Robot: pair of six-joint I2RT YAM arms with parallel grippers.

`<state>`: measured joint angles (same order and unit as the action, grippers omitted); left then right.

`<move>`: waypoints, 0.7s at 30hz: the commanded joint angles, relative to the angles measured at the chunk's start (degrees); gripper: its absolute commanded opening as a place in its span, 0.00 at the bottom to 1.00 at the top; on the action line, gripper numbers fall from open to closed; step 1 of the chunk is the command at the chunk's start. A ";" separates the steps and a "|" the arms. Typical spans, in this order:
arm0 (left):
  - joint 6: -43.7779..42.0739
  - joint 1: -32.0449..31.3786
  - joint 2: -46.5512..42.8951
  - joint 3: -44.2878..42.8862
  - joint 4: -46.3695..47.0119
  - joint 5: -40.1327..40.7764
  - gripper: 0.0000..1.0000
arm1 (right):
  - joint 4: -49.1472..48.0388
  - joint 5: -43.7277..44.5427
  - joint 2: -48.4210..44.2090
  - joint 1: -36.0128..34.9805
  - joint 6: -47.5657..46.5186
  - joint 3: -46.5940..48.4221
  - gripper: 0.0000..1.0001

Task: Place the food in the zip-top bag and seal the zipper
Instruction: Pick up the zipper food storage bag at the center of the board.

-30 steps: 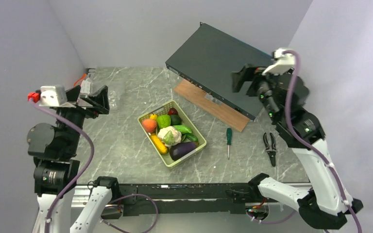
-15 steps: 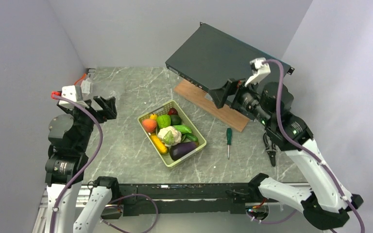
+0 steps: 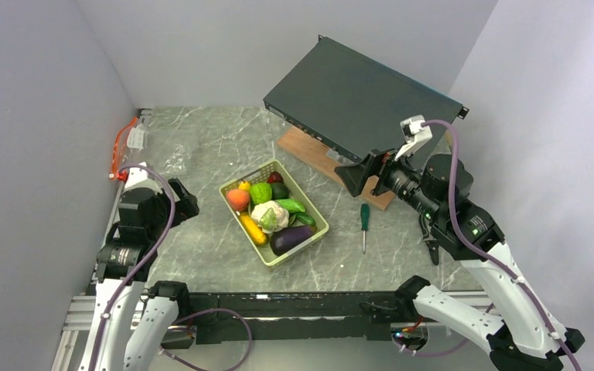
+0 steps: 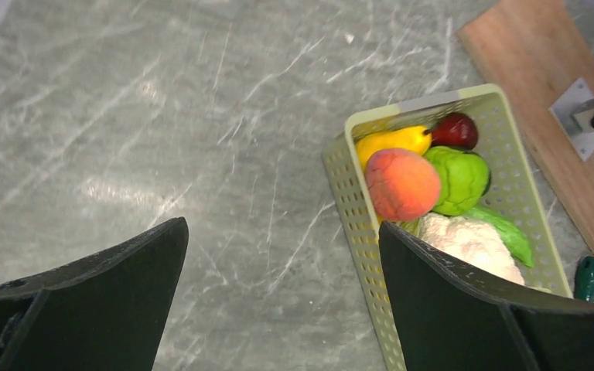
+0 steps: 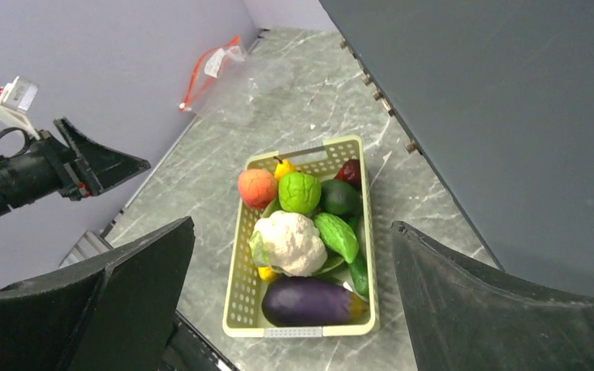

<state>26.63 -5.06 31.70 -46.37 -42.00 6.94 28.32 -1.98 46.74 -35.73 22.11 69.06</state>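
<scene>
Basket [image 3: 303,246] as the reference: pale green, slatted, set at an angle mid-table. Inside it, all the food: orange peach [image 3: 237,199] at the far-left corner, green pepper [image 3: 261,192] just right of that, white cauliflower [image 3: 271,216] in the middle, yellow corn [image 3: 252,229] along the left wall, green cucumber [image 3: 291,205] toward the right wall, purple eggplant [image 3: 290,239] across the near end.

Left of the basket and further back, flat on the marble by the left wall: the zip-top bag [image 3: 158,152], clear and crumpled, with the zipper [image 3: 116,151] along its wall-side edge; whether sealed, impossible to tell.

Left gripper [image 3: 186,201] just left of the basket, raised off the table, fingers spread wide, holding nothing. Right gripper [image 3: 353,176] right of the basket and behind it, tilted down toward the food, fingers likewise spread wide and bare.

Behind the basket to the right, a black case [image 3: 360,104] propped on a wooden board [image 3: 309,151]. Right of the basket, a green-handled screwdriver [image 3: 364,224] flat on the table.
</scene>
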 commanded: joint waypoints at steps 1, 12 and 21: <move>7.62 0.30 2.96 2.23 -1.76 2.72 0.99 | 0.99 1.89 -2.89 -0.06 -0.13 0.05 1.00; 25.61 4.82 10.48 4.39 0.73 1.76 0.99 | 2.37 5.79 -11.41 0.01 2.58 -3.63 1.00; 33.10 16.97 16.42 8.80 17.34 -5.02 0.99 | 2.85 11.69 -10.69 -0.06 -0.78 -2.38 1.00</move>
<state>53.98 7.42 44.60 -39.46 -36.53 7.31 31.20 6.09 35.20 -35.70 23.22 65.71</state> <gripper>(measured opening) 0.986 0.994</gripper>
